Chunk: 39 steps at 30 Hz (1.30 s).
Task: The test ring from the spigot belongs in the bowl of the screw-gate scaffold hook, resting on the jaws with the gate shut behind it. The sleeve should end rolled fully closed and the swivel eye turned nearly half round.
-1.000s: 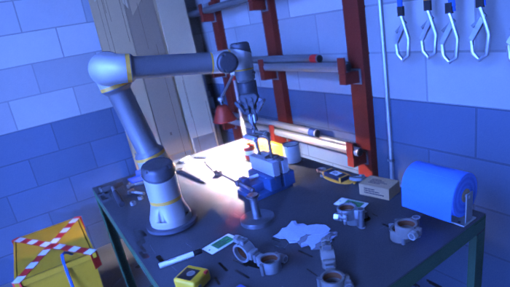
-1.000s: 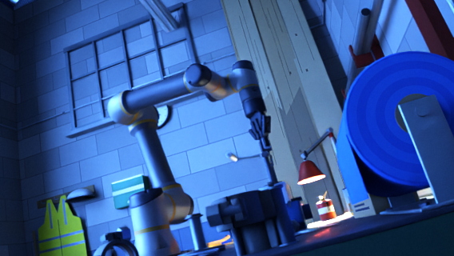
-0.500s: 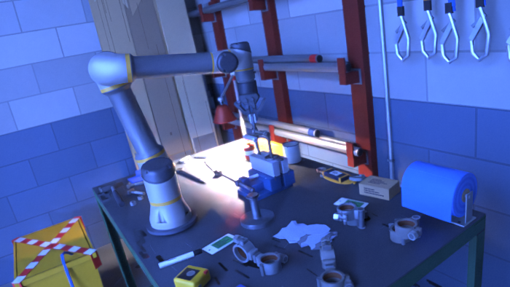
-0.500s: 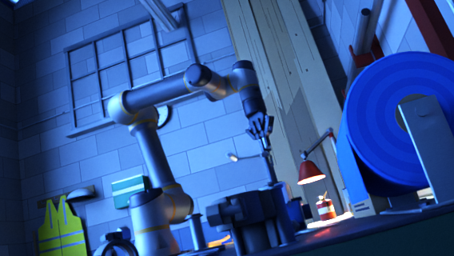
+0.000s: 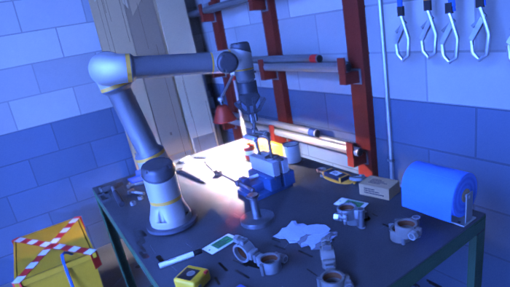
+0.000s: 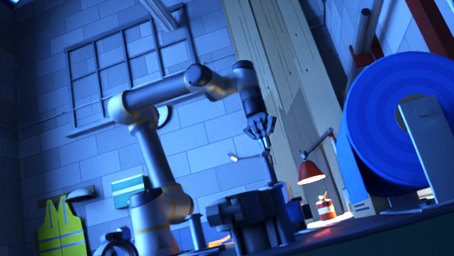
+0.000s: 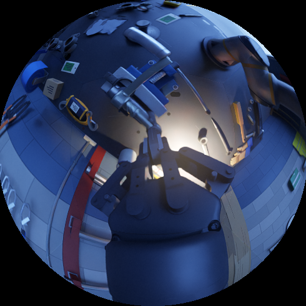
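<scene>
My gripper [image 5: 252, 121] [image 6: 264, 145] [image 7: 153, 137] hangs straight above the blue bench vice [image 5: 270, 174] at the middle of the table. The swivel eye [image 7: 152, 131] at the top of the scaffold hook [image 5: 263, 145] [image 7: 131, 103] is clamped in the gripper's closed fingers. The hook stands upright in the vice jaws, its silver body and sleeve running down from the eye. The spigot [image 5: 255, 213] is a short grey post on a round foot in front of the vice. I cannot make out the test ring.
A big blue roll [image 5: 437, 191] on a stand fills the table's right end. Scaffold couplers [image 5: 260, 256], crumpled paper [image 5: 304, 233], a marker [image 5: 180, 258] and a small box [image 5: 378, 187] litter the front. A red rack with tubes [image 5: 309, 73] and a red lamp [image 5: 224, 114] stand behind the vice.
</scene>
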Motion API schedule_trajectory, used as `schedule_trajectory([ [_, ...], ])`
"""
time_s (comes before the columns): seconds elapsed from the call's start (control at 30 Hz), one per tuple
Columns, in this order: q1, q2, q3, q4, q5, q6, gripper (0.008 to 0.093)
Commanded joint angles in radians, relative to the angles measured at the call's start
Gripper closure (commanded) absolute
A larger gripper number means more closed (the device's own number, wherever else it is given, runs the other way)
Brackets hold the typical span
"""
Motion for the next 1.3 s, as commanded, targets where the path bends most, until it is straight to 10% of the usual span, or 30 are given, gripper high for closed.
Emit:
schedule_trajectory([
  [0.0, 0.002, -0.002, 0.0, 0.004, 0.006, -0.015, 0.0934],
  [1.27, 0.003, -0.001, -0.001, 0.004, 0.004, -0.589, 0.0934],
])
